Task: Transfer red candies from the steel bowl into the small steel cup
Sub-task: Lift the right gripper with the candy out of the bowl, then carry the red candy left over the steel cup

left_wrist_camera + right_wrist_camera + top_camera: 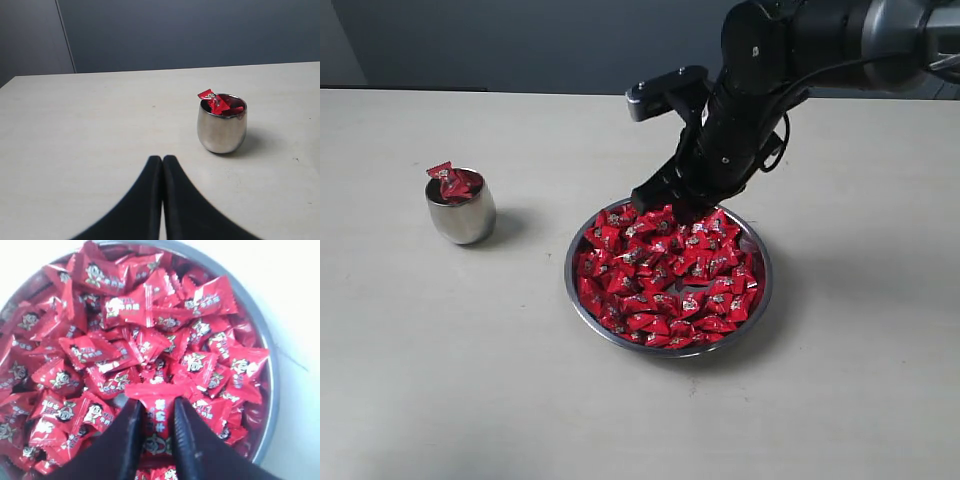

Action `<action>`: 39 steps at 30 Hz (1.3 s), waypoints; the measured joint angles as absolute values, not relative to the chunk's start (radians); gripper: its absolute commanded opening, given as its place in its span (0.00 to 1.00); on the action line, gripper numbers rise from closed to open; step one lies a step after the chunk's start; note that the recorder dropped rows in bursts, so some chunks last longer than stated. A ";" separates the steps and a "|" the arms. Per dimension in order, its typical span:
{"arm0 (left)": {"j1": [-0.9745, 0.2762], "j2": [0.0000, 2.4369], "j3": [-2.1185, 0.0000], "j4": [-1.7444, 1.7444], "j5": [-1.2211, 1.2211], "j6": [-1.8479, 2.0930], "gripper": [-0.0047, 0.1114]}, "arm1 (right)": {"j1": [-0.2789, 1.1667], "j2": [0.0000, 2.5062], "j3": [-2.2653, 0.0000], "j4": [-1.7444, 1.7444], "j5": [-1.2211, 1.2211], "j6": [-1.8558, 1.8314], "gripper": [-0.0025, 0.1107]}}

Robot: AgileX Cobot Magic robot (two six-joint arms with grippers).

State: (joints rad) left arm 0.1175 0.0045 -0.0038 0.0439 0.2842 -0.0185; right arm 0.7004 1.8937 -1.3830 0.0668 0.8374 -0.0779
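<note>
Jaws of right gripper [157, 407] pinch a red candy [160, 392] above the steel bowl [267, 400]; left gripper [162, 160] pressed closed, empty.

no word, brand or number can be read for certain. each of the small bright red shiny wrapped candies [150, 345] in the wide shallow polished steel bowl [265, 390] carries the same printed mark: a little white-and-dark cartoon face with a short row of white characters beside it. on the candy [159, 422] pinched between the fingers of the right tool [157, 402], the white characters sit just behind the fingertips and the face further back, all too blurred to make out. ahead of the left tool [162, 159], a candy poking out of the small rounded steel cup [222, 130] shows only a tiny pale speck.
</note>
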 measured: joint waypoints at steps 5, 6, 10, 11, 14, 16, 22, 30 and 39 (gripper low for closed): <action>0.118 0.004 -0.004 0.044 0.284 -0.018 0.04 | 0.700 1.849 -1.383 0.036 0.769 -0.054 0.01; 0.118 0.004 -0.004 0.044 0.284 -0.018 0.04 | 0.700 1.841 -1.383 0.043 0.744 -0.051 0.01; 0.118 0.004 -0.004 0.044 0.284 -0.018 0.04 | 0.700 1.828 -1.383 0.110 0.647 -0.063 0.01; 0.118 0.004 -0.004 0.044 0.284 -0.018 0.04 | 0.700 1.828 -1.383 0.123 0.630 -0.072 0.01; 0.118 0.004 -0.004 0.044 0.284 -0.018 0.04 | 0.700 1.842 -1.383 0.149 0.607 -0.088 0.01; 0.118 0.004 -0.004 0.044 0.284 -0.018 0.04 | 0.700 1.863 -1.399 0.161 0.613 -0.104 0.01; 0.118 0.004 -0.004 0.044 0.284 -0.018 0.04 | 0.700 1.950 -1.530 0.201 0.695 -0.152 0.01; 0.118 0.004 -0.004 0.044 0.284 -0.018 0.04 | 0.700 2.051 -1.745 0.273 0.758 -0.209 0.01; 0.118 0.004 -0.004 0.044 0.284 -0.018 0.04 | 0.702 2.194 -1.953 0.398 0.816 -0.272 0.01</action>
State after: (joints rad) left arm 0.1175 0.0045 -0.0038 0.0439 0.2842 -0.0185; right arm 0.7021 2.1935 -1.9533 0.3976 0.8157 -0.2723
